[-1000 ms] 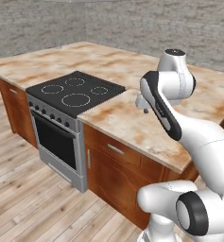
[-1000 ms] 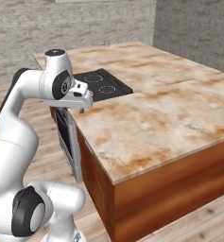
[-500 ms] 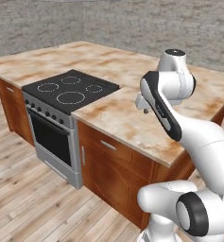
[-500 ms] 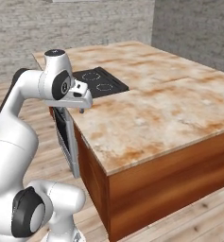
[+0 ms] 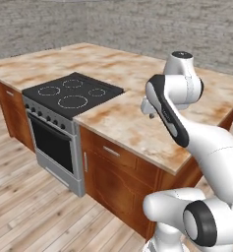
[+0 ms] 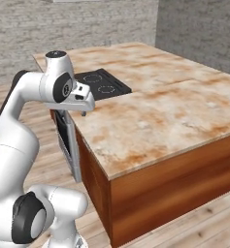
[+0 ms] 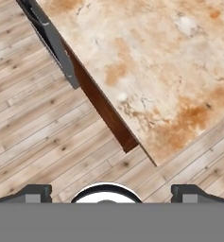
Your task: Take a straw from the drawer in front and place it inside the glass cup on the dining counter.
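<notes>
The pincer [image 7: 108, 191] hangs wide and empty above the counter [image 5: 137, 128], ready for the shut drawer [image 5: 113, 151] at seven o'clock below it.

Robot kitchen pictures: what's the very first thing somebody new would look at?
Probably the big white robot arm, folded up in front of the dining counter with its open gripper hanging over the counter's near edge. Next comes that cream stone top blotched with rust-brown, and the black cooktop set into it, with the oven below. Just right of the oven is the closed drawer with its small silver handle.
</notes>
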Tool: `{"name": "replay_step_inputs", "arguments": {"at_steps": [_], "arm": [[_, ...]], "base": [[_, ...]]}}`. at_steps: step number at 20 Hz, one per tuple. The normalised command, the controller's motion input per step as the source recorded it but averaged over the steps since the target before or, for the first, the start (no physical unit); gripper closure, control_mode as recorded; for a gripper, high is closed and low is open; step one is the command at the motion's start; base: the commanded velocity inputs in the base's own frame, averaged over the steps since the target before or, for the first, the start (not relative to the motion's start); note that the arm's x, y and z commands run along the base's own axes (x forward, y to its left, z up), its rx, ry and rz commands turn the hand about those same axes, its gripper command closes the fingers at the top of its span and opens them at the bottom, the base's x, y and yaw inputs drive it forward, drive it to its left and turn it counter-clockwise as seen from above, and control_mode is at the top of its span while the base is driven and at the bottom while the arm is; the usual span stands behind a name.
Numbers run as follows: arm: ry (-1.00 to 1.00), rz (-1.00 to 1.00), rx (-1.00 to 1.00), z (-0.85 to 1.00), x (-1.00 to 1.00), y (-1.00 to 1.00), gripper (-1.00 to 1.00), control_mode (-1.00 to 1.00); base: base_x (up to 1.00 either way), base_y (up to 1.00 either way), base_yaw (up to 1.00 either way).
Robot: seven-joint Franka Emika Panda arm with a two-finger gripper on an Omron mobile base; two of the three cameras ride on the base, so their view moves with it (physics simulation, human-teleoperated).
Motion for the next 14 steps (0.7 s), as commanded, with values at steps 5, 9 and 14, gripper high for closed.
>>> {"name": "replay_step_inputs", "arguments": {"at_steps": [5, 9, 14], "arm": [[0.0, 0.0, 0.0, 0.0, 0.0, 0.0, -1.0, 1.0], [0.0, 0.0, 0.0, 0.0, 0.0, 0.0, -1.0, 1.0], [0.0, 0.0, 0.0, 0.0, 0.0, 0.0, -1.0, 1.0]], "base": [[0.33, -0.36, 0.0], [0.34, -0.13, 0.0], [0.06, 0.0, 0.0]]}}
